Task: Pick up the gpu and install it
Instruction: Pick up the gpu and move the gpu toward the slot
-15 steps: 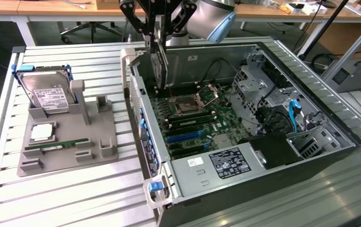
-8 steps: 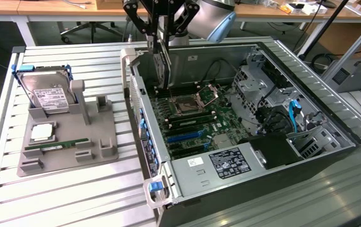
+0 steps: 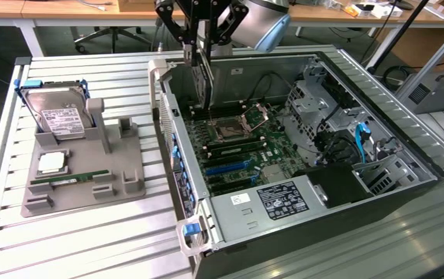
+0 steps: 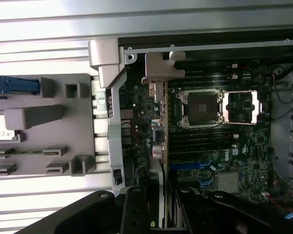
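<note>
— What is sitting closest in the exterior view?

— The open computer case (image 3: 323, 232) is lying on its side on the slatted counter (image 3: 75, 244), with its power supply (image 3: 280, 197) sitting at the near end.

— And the gpu?

— The gpu (image 3: 204, 75) is hanging upright over the far part of the motherboard (image 3: 230, 160), beyond the processor socket (image 3: 233, 125). The end effector (image 3: 200, 49) is pinching it by its upper edge. I cannot tell whether its lower edge is touching a slot.

— Is anything lying beside the case?

— On the exterior view's left, a grey holder (image 3: 121, 168) is carrying a hard drive (image 3: 59, 119) and a green RAM stick (image 3: 71, 178).

— And the wrist view?

— The end effector (image 4: 162, 214) is clamping the gpu (image 4: 158, 68) between its black fingers (image 4: 135, 209), and the card is showing edge-on. Its silver bracket is sitting near the case's wall, and the processor socket (image 4: 200, 107) is lying just beside the card. The grey holder (image 4: 63, 122) is resting outside the case.
</note>
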### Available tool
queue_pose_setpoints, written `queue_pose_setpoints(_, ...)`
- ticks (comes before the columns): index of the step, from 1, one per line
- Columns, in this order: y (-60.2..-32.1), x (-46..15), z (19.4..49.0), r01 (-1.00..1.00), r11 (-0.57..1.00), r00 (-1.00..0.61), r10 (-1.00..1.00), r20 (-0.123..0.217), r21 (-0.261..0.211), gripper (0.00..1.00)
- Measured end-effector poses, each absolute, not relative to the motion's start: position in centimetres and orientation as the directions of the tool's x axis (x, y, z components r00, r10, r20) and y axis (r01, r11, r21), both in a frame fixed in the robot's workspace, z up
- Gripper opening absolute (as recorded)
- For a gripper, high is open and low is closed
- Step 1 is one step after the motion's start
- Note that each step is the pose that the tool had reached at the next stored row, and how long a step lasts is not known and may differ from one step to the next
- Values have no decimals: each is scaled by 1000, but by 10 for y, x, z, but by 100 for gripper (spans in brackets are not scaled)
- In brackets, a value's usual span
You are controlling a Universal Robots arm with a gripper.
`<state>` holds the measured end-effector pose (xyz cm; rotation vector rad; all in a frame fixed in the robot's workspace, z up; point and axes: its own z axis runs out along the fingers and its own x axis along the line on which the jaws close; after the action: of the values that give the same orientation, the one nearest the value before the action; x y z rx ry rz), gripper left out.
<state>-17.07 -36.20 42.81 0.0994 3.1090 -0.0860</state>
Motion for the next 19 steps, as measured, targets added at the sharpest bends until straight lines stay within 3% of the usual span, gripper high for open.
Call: queue_pose_setpoints(19,-362,-154,426,65,996,-998,63,-32,-57,27)
